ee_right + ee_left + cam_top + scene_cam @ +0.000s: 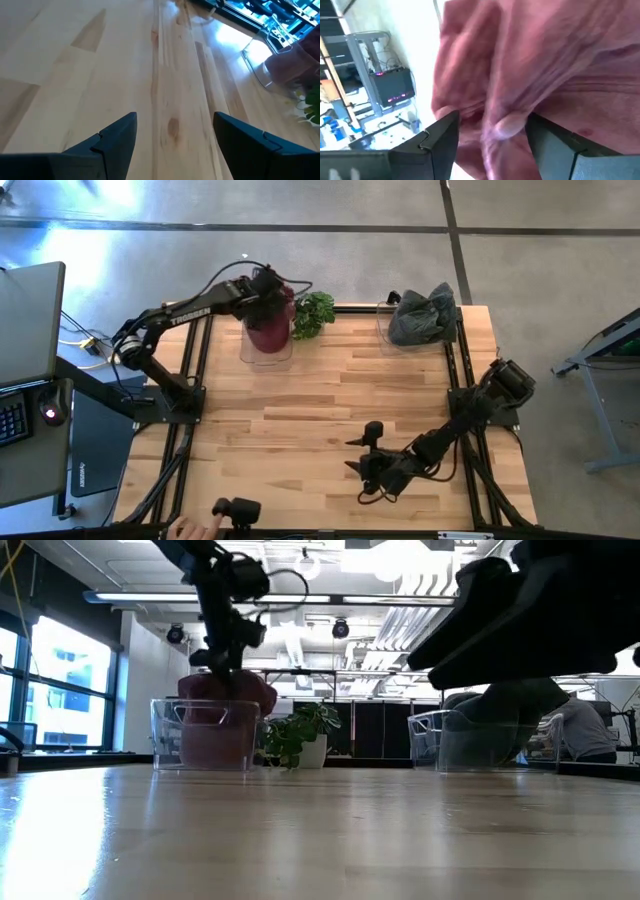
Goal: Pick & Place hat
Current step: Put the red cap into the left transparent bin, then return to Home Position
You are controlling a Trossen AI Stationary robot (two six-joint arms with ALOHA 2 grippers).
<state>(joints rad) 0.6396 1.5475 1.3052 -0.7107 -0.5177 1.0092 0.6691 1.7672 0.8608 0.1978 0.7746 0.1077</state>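
Note:
A maroon hat (268,330) sits in a clear bin (262,352) at the table's far left; the low view shows the maroon hat (215,705) heaped above the bin's rim. My left gripper (268,292) hangs over it, pointing down and open. In the left wrist view my left gripper (492,140) has its fingers on either side of a bunch of the maroon hat (530,65). My right gripper (352,455) hovers open over bare wood near the table's near edge, and my right gripper (175,135) has nothing between its fingers. My left gripper comes at the maroon hat from above, pointing down into the bin. A bulge of cloth (507,125) stands between the open fingers. I cannot tell whether the fingers touch it. The hat rests in the bin.
A grey hat (422,315) lies in a second clear bin (385,330) at the far right. A small green plant (315,310) stands between the bins. A person's hand (195,528) and a black device (237,510) are at the near edge. The table's middle is bare wood.

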